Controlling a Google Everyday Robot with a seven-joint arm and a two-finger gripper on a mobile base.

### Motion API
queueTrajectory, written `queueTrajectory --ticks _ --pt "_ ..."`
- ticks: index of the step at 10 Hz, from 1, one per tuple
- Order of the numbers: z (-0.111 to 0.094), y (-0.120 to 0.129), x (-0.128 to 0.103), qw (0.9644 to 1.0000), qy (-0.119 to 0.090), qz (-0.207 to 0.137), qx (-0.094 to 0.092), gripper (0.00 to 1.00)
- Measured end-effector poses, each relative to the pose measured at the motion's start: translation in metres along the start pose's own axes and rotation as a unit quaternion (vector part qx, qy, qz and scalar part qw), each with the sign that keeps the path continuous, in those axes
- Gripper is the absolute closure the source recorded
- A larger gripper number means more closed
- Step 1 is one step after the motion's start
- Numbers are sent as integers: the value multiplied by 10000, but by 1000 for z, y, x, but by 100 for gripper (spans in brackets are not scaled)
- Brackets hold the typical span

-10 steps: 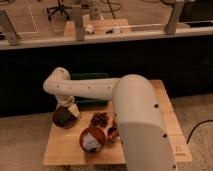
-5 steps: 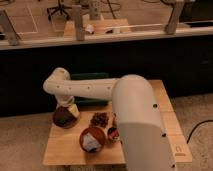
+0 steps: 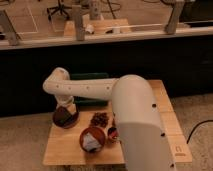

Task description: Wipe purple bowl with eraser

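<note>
The claw (image 3: 66,111) hangs over the purple bowl (image 3: 65,118) at the worktop's (image 3: 65,150) left edge; whether it grips anything I cannot tell. Right of it lie a dark cluster (image 3: 100,119) and an orange-red bowl (image 3: 92,139).

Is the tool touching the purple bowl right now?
Cannot tell. In the camera view the tool sits low over the purple bowl, overlapping it, but no contact or gap shows plainly.
</note>
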Motion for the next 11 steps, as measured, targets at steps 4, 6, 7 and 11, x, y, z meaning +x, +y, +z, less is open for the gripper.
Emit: queueTrajectory --ticks 4,6,7,11 --pt "3 1 -1 10000 -12 -16 -31 40" --pt "7 1 -3 10000 -32 -28 -54 40" --pt "8 1 -5 10000 -44 -37 -54 40" --pt "14 2 -13 9999 -111 -51 -77 40"
